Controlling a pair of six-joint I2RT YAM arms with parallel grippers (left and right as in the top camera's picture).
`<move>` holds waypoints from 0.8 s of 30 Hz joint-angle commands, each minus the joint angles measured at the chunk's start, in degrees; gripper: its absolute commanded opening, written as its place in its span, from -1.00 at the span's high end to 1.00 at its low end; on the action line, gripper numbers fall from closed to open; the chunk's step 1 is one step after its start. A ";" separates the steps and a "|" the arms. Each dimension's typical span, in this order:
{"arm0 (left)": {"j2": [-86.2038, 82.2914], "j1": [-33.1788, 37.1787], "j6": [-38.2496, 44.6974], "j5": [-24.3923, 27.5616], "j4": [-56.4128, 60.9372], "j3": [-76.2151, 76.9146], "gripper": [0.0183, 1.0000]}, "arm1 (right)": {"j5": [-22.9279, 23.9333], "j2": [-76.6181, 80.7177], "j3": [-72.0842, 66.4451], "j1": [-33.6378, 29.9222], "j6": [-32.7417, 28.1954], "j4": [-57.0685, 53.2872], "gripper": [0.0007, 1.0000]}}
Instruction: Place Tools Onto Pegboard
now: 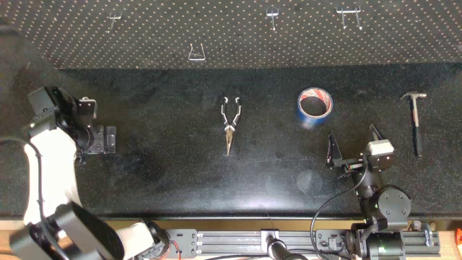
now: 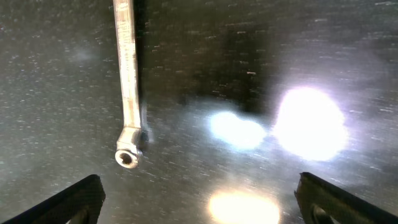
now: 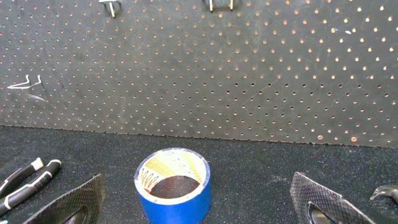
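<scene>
Operator: Tools, left to right?

Observer: You had them all lying on the black tabletop (image 1: 166, 166), none yet on the pegboard (image 1: 216, 29). A slim silver tool (image 2: 126, 93) with a ring end lay under your left arm. The pliers (image 1: 230, 121) were at centre, tips pointing near, handles toward the far side. The blue tape roll (image 1: 315, 105) was to their right, flat, with its open core facing up. The hammer (image 1: 415, 121) was farthest right, head toward the pegboard.

Operator: End effectors?

Observer: Your left end effector (image 1: 101, 139) was at the tabletop's left, pointed down, fingers spread wide, holding nothing. The silver tool's ring end lay well below the fingers, not touching them. Your right end effector (image 1: 354, 146) was on the near side of the tape roll, also spread wide and empty. The roll was lined up between its fingers but farther off, clear of both.

Operator: Pegboard?

Observer: It ran along the far edge of your tabletop. Wire hooks (image 1: 196, 52) showed on it, one low near centre and others higher up.
</scene>
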 commanded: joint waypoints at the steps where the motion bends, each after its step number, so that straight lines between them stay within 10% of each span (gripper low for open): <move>1: 9.92 4.22 3.45 0.59 0.04 9.14 -0.99 | 0.09 -0.39 -0.13 0.48 0.44 -0.39 -0.95; 5: 19.98 6.36 3.48 7.93 -4.04 20.90 -0.99 | 0.09 -0.39 -0.13 0.48 0.44 -0.39 -0.95; 22: 33.38 6.32 10.78 6.45 -5.38 27.02 -0.99 | 0.09 -0.39 -0.15 0.48 0.44 -0.39 -0.95; 24: 33.38 6.32 10.73 6.54 -5.27 26.99 -0.57 | 0.09 -0.39 -0.15 0.48 0.44 -0.39 -0.95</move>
